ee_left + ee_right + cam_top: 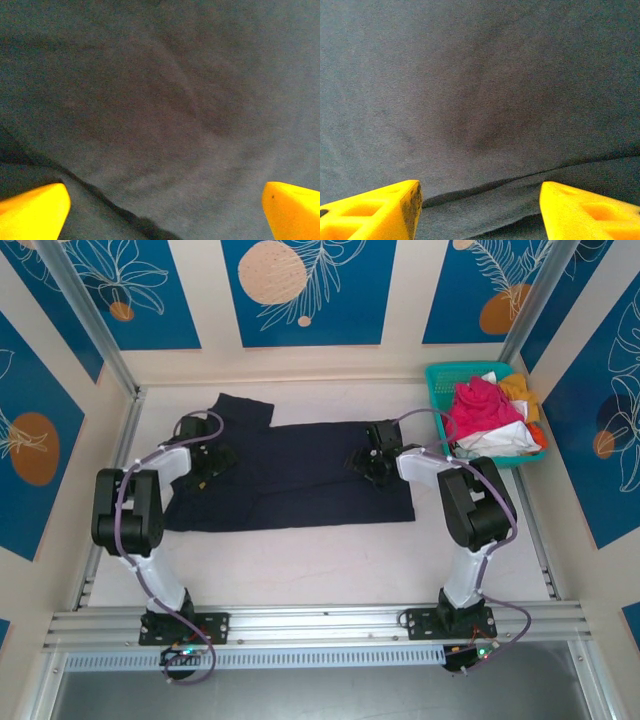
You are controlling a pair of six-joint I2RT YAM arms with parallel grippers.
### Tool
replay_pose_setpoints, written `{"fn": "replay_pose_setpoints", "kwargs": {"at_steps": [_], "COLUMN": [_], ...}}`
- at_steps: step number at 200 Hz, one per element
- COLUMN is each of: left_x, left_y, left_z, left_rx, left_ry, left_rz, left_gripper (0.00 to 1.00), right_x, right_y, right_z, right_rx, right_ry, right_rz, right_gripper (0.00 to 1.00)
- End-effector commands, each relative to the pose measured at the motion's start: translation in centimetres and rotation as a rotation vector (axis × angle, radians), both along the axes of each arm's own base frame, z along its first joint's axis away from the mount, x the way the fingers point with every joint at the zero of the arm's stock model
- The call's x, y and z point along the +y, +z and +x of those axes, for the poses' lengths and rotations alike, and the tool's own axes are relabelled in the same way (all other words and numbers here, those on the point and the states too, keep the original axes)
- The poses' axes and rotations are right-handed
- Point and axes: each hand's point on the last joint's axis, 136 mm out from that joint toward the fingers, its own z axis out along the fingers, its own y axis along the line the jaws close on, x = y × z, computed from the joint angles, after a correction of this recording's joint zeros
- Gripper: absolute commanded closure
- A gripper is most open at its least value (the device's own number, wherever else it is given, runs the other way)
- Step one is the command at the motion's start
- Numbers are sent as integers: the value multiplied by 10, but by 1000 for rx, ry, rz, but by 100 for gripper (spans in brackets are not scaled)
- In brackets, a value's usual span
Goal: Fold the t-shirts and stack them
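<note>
At the near edge of the table [300,560], the 2 arm bases are bolted to an aluminium rail [320,625], and both arms reach away from it to a large dark navy t-shirt [290,475]. The shirt lies spread flat across the middle of the table, its hem toward the right and 1 sleeve sticking out at the far left. The left gripper [213,461] is down over the shirt's left part. In the left wrist view its yellow fingers [32,212] stand wide apart with only navy cloth between them, and a dark fold edge [100,195] runs along the lower left. The right gripper [372,462] sits over the shirt's right part. Its jaws are also spread, with nothing clamped, and a cloth edge [520,177] crosses just beyond its fingers [375,212]. Whether either gripper presses on the cloth cannot be told. Farther back, at the far right corner, a teal mesh basket [440,375] holds a magenta-pink t-shirt [480,408], heaped with a white t-shirt [495,438] and an orange-yellow t-shirt [520,390].
</note>
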Motion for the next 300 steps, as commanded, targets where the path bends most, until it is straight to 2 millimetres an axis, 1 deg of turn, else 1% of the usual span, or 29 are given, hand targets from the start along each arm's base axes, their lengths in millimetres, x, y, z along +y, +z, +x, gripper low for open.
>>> {"fn": "replay_pose_setpoints", "kwargs": {"at_steps": [1,17,38,57,71,85,92,102,112,122,138,150,160,179,187,190,205,212,229,246,258,286,300], "left_x": [-4,-5,-7,-12,-14,-16,-17,-17,-16,-14,-4,2,8,18,21,21,21,21,23,28,34,40,41], "left_y": [-15,-22,-30,-31,-30,-25,-22,-15,-3,10,31,44,51,54,52,54,47,44,32,23,20,19,18], "left_z": [-15,-33,-58,-80,-95,-105,-107,-104,-96,-83,-61,-40,-22,7,17,22,41,47,61,72,80,96,103], "left_rx": [44,70,110,137,150,148,145,127,98,64,32,16,4,19,33,29,55,66,89,111,117,113,117], "left_ry": [-4,1,5,7,18,22,25,27,27,36,83,110,137,199,216,221,248,258,279,290,292,281,270], "left_rz": [-15,-29,-51,-80,-93,-104,-107,-106,-100,-86,-40,-5,29,69,81,83,81,77,88,109,134,165,171], "left_gripper": [0,0,0,0,0,0,0,0,0,0,0,1,6,21,29,32,44,48,54,57,59,59,56], "right_x": [-8,-17,-29,-40,-45,-46,-45,-42,-39,-33,-24,-17,-12,-1,2,3,6,6,4,1,0,-1,-1], "right_y": [-8,-14,-20,-24,-26,-26,-24,-16,-5,9,33,48,58,69,70,70,68,66,61,55,53,48,47], "right_z": [-12,-28,-55,-82,-98,-108,-108,-105,-97,-87,-70,-59,-51,-40,-39,-38,-37,-37,-40,-45,-47,-51,-52], "right_rx": [41,68,106,143,165,174,167,142,105,55,-21,-67,-94,-124,-126,-127,-123,-118,-110,-97,-92,-81,-80], "right_ry": [-19,-32,-48,-67,-74,-77,-68,-55,-45,-23,12,40,59,85,95,95,99,97,89,83,81,77,78], "right_rz": [14,0,-17,-29,-15,-3,7,22,34,51,66,69,73,87,92,94,99,100,95,91,91,89,91], "right_gripper": [35,35,35,35,35,35,35,35,35,35,35,35,35,35,35,35,35,35,35,35,35,35,35]}}
